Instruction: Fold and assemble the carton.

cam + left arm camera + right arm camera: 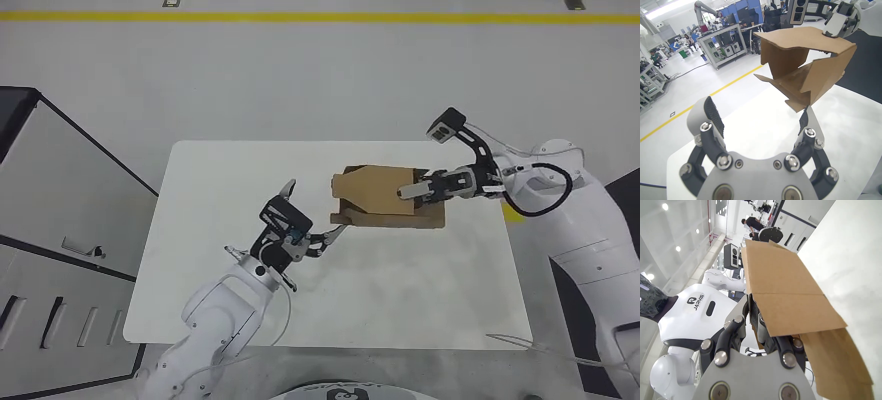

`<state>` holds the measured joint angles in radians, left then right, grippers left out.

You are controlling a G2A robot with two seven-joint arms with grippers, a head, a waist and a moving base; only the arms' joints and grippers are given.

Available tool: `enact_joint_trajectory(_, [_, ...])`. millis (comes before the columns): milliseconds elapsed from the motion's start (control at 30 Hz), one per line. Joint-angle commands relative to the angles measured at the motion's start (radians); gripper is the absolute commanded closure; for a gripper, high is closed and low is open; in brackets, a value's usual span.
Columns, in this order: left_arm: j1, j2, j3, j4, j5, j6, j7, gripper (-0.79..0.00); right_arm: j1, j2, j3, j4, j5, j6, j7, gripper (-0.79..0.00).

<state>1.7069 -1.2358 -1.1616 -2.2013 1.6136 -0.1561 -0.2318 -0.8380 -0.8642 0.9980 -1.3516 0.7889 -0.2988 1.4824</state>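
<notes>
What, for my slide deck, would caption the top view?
Right end effector clamps the half-folded carton above the white table; open left end effector hovers close by.

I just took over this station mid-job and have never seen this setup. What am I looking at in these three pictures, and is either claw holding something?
This is a two-armed robot at a white table. The top view looks down from a camera above its arms; the other two come from a camera on each wrist, so each shows its own gripper up close. Held above the table is one brown carton, half-folded, its flaps open. The right gripper is shut on the carton's upper panel. The left gripper is open and holds nothing; one finger is close to a lower corner flap, and whether it touches I cannot tell.
</notes>
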Motion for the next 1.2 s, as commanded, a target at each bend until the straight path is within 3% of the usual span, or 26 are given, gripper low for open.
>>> enact_joint_trajectory(0, [0.0, 0.0, 0.0, -0.001, -0.001, -0.004, -0.004, -0.785, -0.002, 0.001, 0.01, -0.004, -0.024, -0.003, -0.017, 0.0])
enact_joint_trajectory(167, [0.003, 0.003, -0.006, -0.02, -0.021, -0.039, -0.041, -0.785, -0.004, 0.003, 0.029, -0.014, -0.085, -0.019, -0.045, 0.0])
enact_joint_trajectory(333, [-0.026, 0.007, -0.013, -0.053, -0.055, -0.11, -0.173, -0.785, -0.011, 0.003, 0.049, -0.035, -0.131, -0.075, -0.069, 0.0])
enact_joint_trajectory(533, [-0.032, 0.007, -0.017, -0.055, -0.036, -0.111, -0.177, -0.785, -0.011, 0.003, 0.05, -0.035, -0.136, -0.079, -0.071, 0.0])
enact_joint_trajectory(633, [-0.043, 0.011, -0.018, -0.058, -0.033, -0.158, -0.162, -0.785, -0.027, 0.003, 0.055, -0.067, -0.166, -0.099, -0.113, 0.0])
enact_joint_trajectory(967, [-0.075, 0.021, -0.083, -0.066, -0.227, -0.296, -0.195, -0.785, -0.049, 0.004, 0.087, -0.087, -0.169, -0.134, -0.096, 0.0])
enact_joint_trajectory(1167, [-0.097, 0.025, -0.077, -0.053, -0.275, -0.334, -0.212, -0.767, -0.055, 0.002, 0.087, -0.099, -0.157, -0.133, -0.094, 0.0])
